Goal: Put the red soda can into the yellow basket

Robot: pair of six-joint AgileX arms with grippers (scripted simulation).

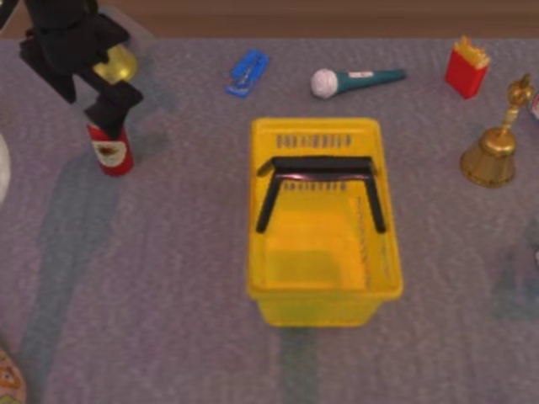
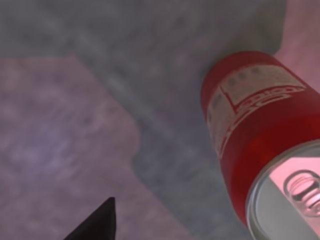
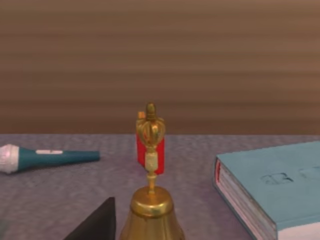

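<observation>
Hovering right over the can (image 1: 111,153), which stands at the worktop's left, well apart from the basket (image 1: 322,296), the left end effector (image 1: 109,111) should drop straight down around it; I cannot tell if it is wide or narrow.

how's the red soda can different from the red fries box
The red soda can is a cylinder with a white label patch; the fries box is squarish, with yellow fries on top. The can stands at the table's left under the left gripper, the box far right. Both are red and upright.
</observation>
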